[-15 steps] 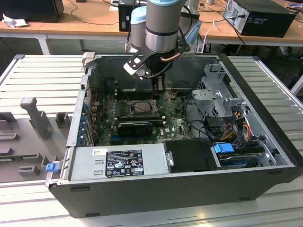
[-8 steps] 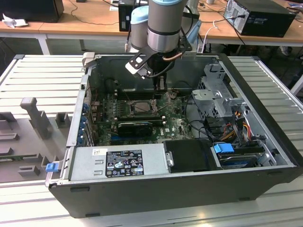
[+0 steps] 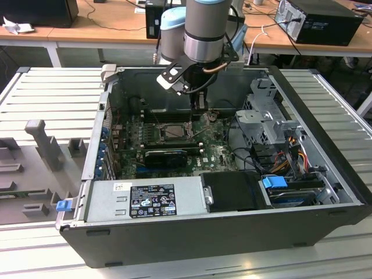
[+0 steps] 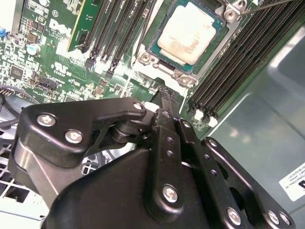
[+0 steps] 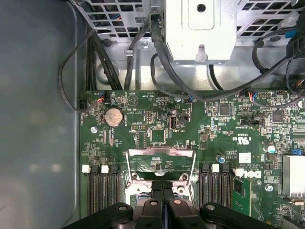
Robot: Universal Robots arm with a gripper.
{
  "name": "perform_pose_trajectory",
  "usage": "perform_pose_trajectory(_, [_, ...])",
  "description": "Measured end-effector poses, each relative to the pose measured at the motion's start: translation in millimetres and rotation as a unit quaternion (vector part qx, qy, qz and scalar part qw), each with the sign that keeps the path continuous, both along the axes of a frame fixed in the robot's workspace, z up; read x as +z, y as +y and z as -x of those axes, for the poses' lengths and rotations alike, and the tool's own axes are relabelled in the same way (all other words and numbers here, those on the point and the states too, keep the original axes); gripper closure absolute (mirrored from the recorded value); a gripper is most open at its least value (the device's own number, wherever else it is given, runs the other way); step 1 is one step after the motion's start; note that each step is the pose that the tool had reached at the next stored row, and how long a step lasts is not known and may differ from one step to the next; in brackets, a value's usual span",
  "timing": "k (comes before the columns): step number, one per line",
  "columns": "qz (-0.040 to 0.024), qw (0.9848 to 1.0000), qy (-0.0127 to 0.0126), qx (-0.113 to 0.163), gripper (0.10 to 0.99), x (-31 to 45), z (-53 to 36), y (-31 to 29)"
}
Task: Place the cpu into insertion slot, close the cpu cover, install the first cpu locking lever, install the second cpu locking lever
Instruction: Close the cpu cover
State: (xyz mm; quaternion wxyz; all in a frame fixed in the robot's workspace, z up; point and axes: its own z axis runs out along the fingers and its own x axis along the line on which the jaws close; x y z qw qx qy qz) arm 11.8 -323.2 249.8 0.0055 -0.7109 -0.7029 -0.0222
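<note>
The cpu (image 4: 188, 29), a pale square chip, lies in the insertion slot (image 4: 212, 45) on the green board. In the exterior view the slot (image 3: 173, 131) sits mid-board inside the open computer case. My gripper (image 4: 163, 93) is shut with nothing between its fingers, its tip just off the slot's edge. In the first wrist view the gripper (image 5: 163, 187) points at the cpu cover (image 5: 161, 152), a thin metal frame standing raised, not lying over the chip. In the exterior view the gripper (image 3: 199, 104) hangs over the board beside the slot. A thin wire lever (image 4: 267, 5) runs past the slot's corner.
Long black memory slots (image 4: 238, 62) flank the socket on both sides. A black card (image 3: 165, 156) lies in front of it. The drive cage (image 3: 264, 110) and cables (image 5: 157, 52) stand at the exterior view's right. The power supply (image 3: 145, 197) fills the case's front, and case walls surround the board.
</note>
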Motion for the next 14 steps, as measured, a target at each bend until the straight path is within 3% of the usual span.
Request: perform_pose_trajectory(14, [0.0000,1.0000,0.0021,0.000,0.980,0.0,-10.5,0.0])
